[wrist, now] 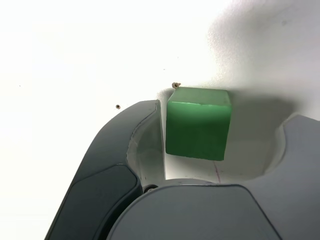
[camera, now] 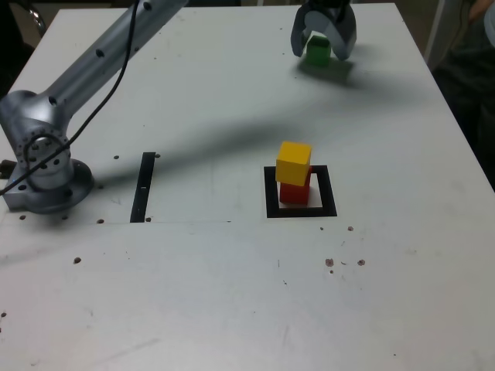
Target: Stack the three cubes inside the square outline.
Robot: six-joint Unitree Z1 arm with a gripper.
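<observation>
The tool (camera: 323,45) stands at the bench's (camera: 232,309) far edge, about one o'clock in the exterior view, its jaws spread astride the green cube (camera: 317,50), which rests on the bench. The wrist view shows one jaw just beside a cube face and a clear gap on the other side. The grey arm (camera: 93,62) slants from its base (camera: 39,170) at nine o'clock toward the far edge. Only the exterior view shows the yellow cube (camera: 294,162) atop the red cube (camera: 294,193) inside the square outline (camera: 271,197), near centre.
</observation>
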